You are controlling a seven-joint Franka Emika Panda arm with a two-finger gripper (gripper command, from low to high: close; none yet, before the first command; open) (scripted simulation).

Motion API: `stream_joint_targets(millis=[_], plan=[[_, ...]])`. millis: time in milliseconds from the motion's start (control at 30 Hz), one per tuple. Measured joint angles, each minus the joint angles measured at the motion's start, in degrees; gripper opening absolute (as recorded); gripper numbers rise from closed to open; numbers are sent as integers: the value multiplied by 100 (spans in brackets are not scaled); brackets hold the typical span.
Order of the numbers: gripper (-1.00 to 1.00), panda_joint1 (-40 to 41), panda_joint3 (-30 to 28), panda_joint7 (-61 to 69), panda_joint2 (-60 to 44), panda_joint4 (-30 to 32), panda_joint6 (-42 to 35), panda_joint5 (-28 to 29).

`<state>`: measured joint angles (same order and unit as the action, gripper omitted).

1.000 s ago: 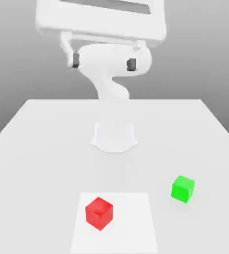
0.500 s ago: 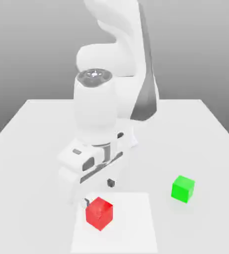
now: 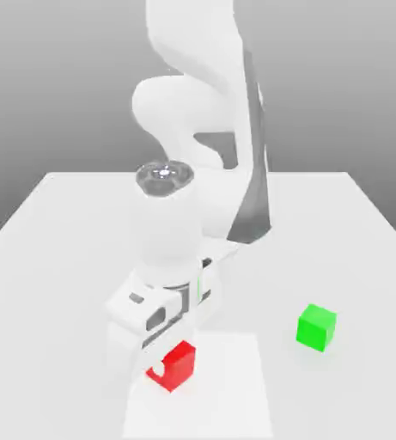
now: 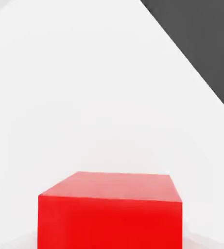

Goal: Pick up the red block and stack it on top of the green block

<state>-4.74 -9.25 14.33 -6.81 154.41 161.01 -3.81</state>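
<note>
Fingers of the gripper (image 3: 173,364) are closed in on the red block (image 3: 177,366) in the exterior view, and we see one pale fingertip (image 3: 159,369) against the block's face toward the exterior view's left. The other fingertip is hidden from us behind the block, but we read the state as shut on the block, with the block's width between the two sides. Half a second ago we had the hand higher, with two dark fingertips apart and the block's outline uncovered. Now the robot arm (image 3: 168,232) reaches lower, its rounded wrist having dropped, and the hand covers part of the block's upper side.

We also notice that the red block has changed a little: its lowest corner sits higher in the exterior view than before, and its faces are turned slightly. Whether it has left the white square sheet (image 3: 222,387), we cannot tell. It is over the sheet's part toward the exterior view's left.

The green block (image 3: 316,327) is where it was, on the pale table (image 3: 55,301), off the sheet toward the exterior view's right and well apart from the red one.

In the hand view we see the red block close up, its broad face bright and its adjoining face paler.
</note>
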Motion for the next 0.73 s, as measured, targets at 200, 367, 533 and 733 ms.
stream_joint_targets(millis=[200,367,533,733], plan=[[-100,-1260,648,-1206,922,405,-497,109],[-100,-2035,1505,-2437,1579,807,-749,60],[-100,-2157,1755,-2915,961,870,-71,307],[100,-2174,1683,-3115,384,851,480,576]])
